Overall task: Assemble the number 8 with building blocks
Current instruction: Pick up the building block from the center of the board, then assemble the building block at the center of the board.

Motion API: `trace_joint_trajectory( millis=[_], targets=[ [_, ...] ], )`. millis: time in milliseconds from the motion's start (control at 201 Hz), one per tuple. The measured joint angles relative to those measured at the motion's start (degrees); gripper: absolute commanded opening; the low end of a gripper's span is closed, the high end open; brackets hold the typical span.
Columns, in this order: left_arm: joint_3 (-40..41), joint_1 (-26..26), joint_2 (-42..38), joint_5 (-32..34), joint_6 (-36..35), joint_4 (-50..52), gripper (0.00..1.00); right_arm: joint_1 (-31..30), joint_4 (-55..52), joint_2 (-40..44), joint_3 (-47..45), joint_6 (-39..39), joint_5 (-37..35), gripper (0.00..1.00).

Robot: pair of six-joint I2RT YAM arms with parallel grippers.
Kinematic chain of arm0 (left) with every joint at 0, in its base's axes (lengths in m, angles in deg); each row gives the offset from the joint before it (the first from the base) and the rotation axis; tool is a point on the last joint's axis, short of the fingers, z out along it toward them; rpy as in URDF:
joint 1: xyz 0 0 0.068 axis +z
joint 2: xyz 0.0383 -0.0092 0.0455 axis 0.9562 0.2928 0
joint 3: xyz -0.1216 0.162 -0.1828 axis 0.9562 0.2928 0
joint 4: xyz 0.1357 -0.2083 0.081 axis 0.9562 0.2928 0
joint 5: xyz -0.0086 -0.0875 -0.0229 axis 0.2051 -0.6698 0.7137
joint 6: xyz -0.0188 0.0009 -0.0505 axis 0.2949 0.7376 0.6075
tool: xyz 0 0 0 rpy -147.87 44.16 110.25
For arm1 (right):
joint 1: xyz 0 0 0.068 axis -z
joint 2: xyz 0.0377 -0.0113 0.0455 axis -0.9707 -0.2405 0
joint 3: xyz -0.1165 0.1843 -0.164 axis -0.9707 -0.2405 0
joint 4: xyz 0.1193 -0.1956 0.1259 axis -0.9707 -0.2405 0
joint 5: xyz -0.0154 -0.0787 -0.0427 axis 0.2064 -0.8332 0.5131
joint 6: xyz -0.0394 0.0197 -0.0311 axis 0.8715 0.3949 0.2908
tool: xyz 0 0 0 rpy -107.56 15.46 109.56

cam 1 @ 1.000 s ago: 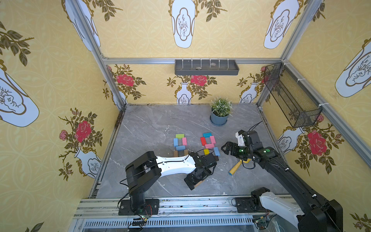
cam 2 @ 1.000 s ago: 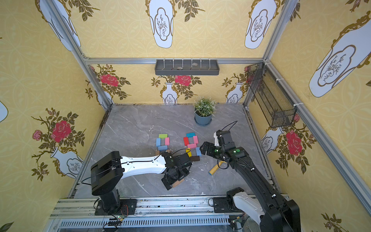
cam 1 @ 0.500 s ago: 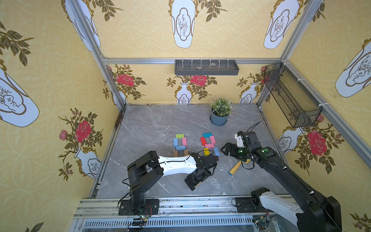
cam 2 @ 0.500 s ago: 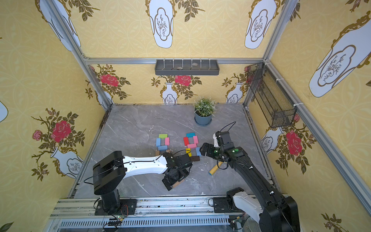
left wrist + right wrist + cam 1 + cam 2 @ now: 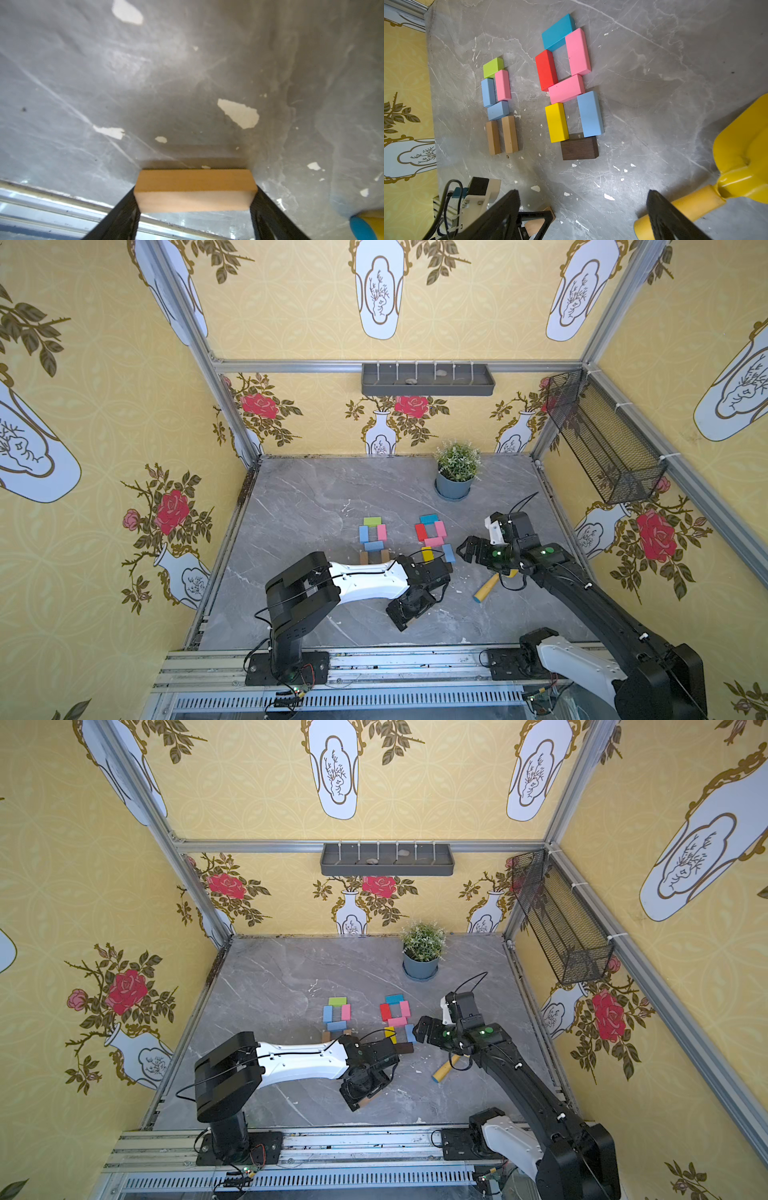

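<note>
My left gripper point(image 5: 195, 192) is shut on a tan wood block point(image 5: 194, 190) by its two ends, low over the table near the front rail; the block shows under it in a top view point(image 5: 371, 1096). Two figures of building blocks lie mid-table. The left figure point(image 5: 498, 104) is green, pink, two light blue and two tan blocks. The right figure point(image 5: 569, 89) forms a number 8: teal, red, two pink, yellow, light blue, dark brown point(image 5: 579, 148). My right gripper point(image 5: 583, 194) hangs open and empty just right of that figure point(image 5: 432, 537).
A yellow toy tool point(image 5: 490, 584) lies under the right wrist, its handle beside one right finger. A potted plant point(image 5: 456, 472) stands at the back. A wire basket point(image 5: 602, 439) hangs on the right wall and a grey shelf point(image 5: 428, 379) on the back wall.
The left jaws have narrowed onto the ends of the tan block. The right gripper has drifted slightly toward the front, still open.
</note>
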Motion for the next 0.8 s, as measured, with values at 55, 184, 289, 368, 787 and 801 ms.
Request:
trace_joint_trajectory(
  millis=[55,184,289,368,787,801],
  targets=[
    [0.0,0.3,-1.0,0.6,-1.4,0.2,0.69,0.0,0.1,0.0,0.0,0.0,0.2,0.98],
    [0.1,2.1,-5.0,3.7,-6.7,1.4,0.68,0.0,0.7,-0.1,0.0,0.0,0.3,0.97],
    [1.1,3.8,-8.8,7.0,-13.0,3.3,0.68,0.0,0.8,-0.5,0.0,0.0,0.3,0.98],
    [3.6,5.4,-11.4,7.7,-18.3,3.7,0.67,0.0,1.0,-1.0,-0.2,-0.1,0.3,0.98],
    [11.0,11.5,-12.8,8.7,-32.6,2.4,0.67,0.0,2.7,-2.7,-1.1,-1.3,1.3,0.97],
    [11.0,11.6,-12.6,8.8,-32.9,2.4,0.67,0.0,2.7,-2.7,-1.1,-1.3,1.3,0.98]
  ],
)
